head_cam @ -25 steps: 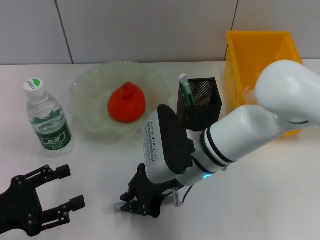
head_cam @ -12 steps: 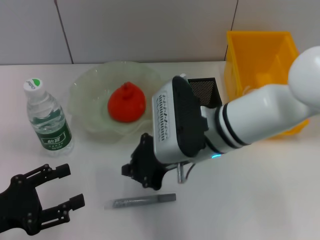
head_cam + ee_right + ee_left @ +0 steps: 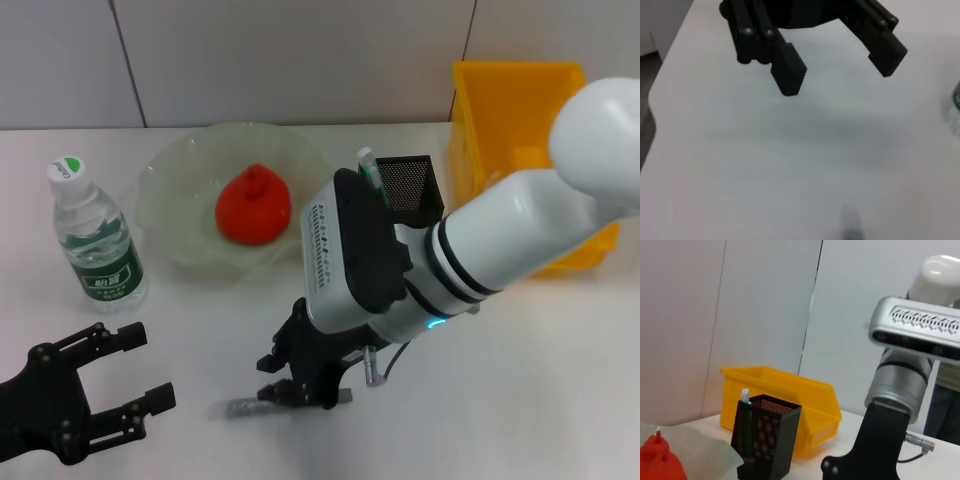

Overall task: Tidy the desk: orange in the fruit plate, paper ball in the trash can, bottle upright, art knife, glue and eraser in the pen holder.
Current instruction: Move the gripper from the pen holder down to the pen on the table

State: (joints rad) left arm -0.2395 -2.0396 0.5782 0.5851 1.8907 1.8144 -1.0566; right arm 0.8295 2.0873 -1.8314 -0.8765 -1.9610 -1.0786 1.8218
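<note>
Your art knife (image 3: 245, 407), a slim grey stick, lies flat on the white worktop (image 3: 520, 400) at the near middle, its right part hidden under the right claw (image 3: 300, 385). That claw hangs low just over the knife with its fingers (image 3: 788, 70) a little apart, holding nothing; its arm reaches in from the far right, sloping down and leftward across the scene. The worktop is bare to the right of the knife and toward the near edge, so you have open room there, and a bare strip also separates the knife from the left claw (image 3: 105, 385). The left claw sits at the near left corner, low over the worktop, fingers parted and empty. Farther back, the black mesh pen holder (image 3: 408, 190) stands upright just behind the right arm's wrist housing, a green-and-white stick (image 3: 371, 172) poking up at its left corner. Just to its right the yellow trash can (image 3: 515, 120) fills the far right side. To the left of the holder, the orange (image 3: 253, 205) rests in the pale-green fruit plate (image 3: 170, 215), and the bottle (image 3: 95, 240) stands upright at the far left, beside the plate's rim, with clear worktop between it and the left claw.
</note>
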